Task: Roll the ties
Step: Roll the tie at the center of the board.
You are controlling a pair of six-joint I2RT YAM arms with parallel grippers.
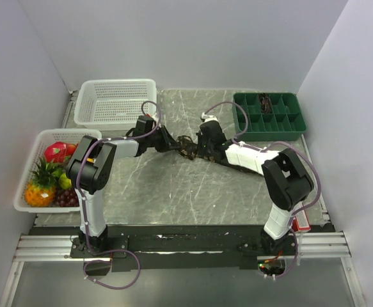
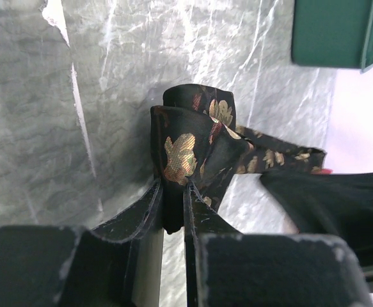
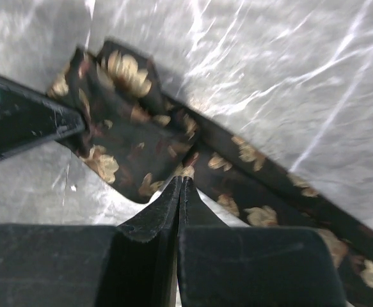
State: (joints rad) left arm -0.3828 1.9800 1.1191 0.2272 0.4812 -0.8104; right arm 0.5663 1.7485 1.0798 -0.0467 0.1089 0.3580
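**Step in hand: starting the roll.**

On the left, the left arm (image 1: 119, 150) is reaching to mid-surface. Its jaws are standing narrow, pinching the folded end of the tie (image 2: 186, 150) between them. That end is sitting doubled over in a loose first turn, raised above the surface (image 2: 58, 128).

The tie is lying at the middle of the surface, between the two arms. Its tail is running off to the right beneath the right arm (image 1: 247, 155).

The right jaws are standing fully closed, tips together, over the fabric just beside the fold. You cannot tell whether they are pinching cloth or only pressing it down.

Further right, the green tray (image 1: 269, 135) is sitting well apart.

**Next move (judgement).** The roll is calling for you to turn the pinched end over onto the tail while the right jaws are holding the tail flat and taut. Slack there is likely to open the turn.
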